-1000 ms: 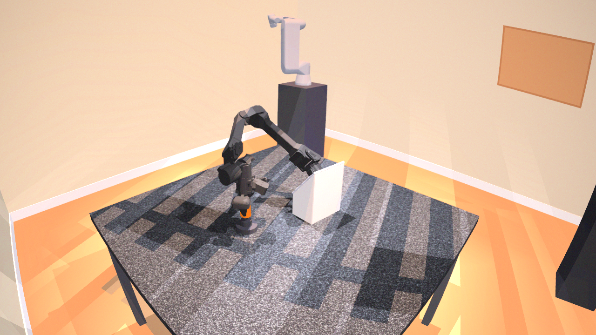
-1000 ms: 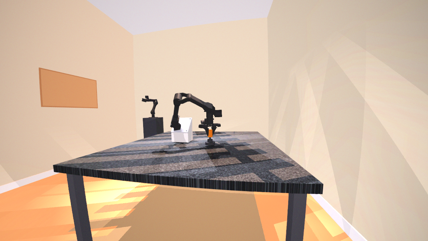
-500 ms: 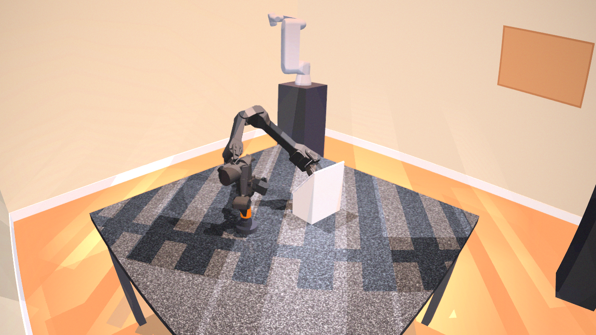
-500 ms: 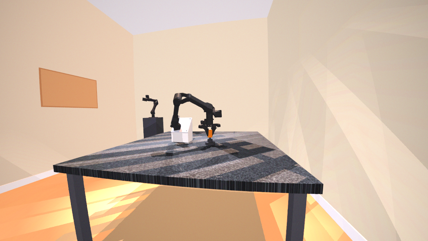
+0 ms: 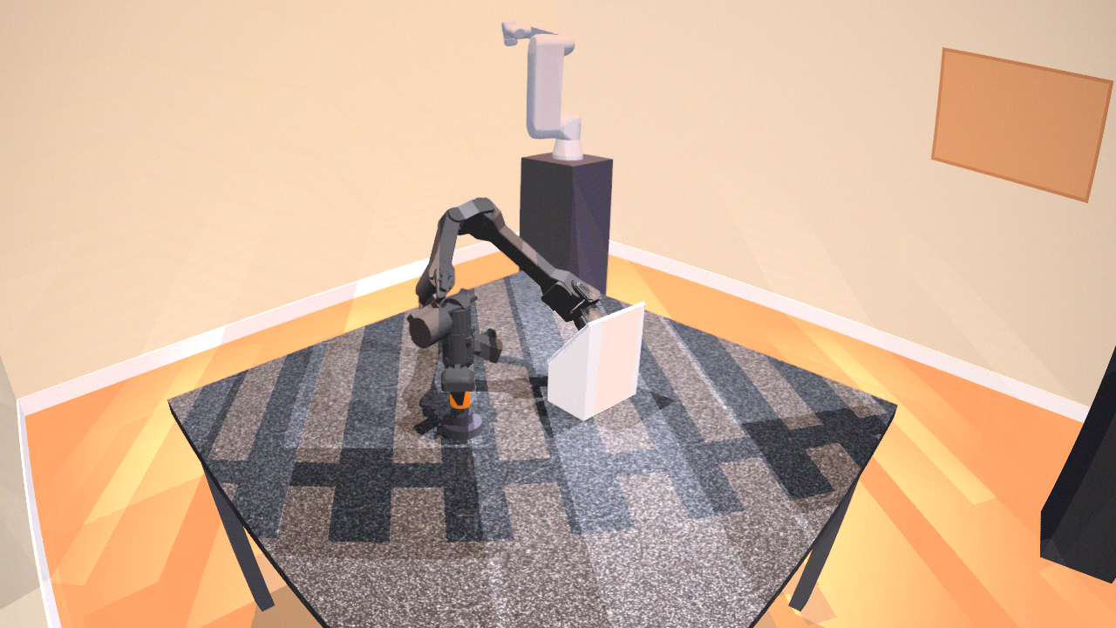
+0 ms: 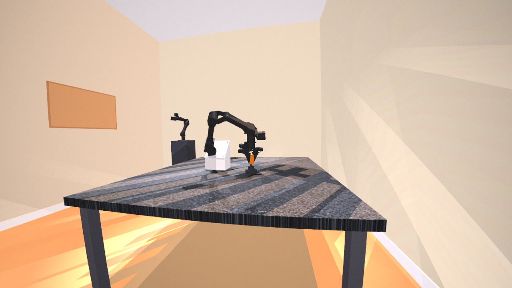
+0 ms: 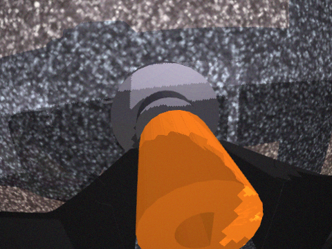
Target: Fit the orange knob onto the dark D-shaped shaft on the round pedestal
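Note:
My gripper [image 5: 459, 397] [image 6: 251, 161] [image 7: 178, 152] points down and is shut on the orange knob [image 5: 464, 403] [image 6: 252, 158] [image 7: 183, 159], which it holds upright over the round pedestal [image 5: 472, 426] [image 6: 251, 171] [image 7: 173, 74]. In the wrist view the knob's top shows a D-shaped recess, and its lower end overlaps the pedestal's raised centre. In the exterior view a narrower dark part shows between the knob and the wide base. The shaft's flat side is hidden, and I cannot tell how far the shaft is inside the hole.
A white box with a sloped face [image 5: 573, 382] [image 6: 217, 164] stands on the patterned table [image 5: 624, 577] [image 6: 229, 200] beside my arm's base. Another robot arm [image 5: 546, 85] [image 6: 184, 127] stands on a dark pillar behind the table. Shadows cross the table top.

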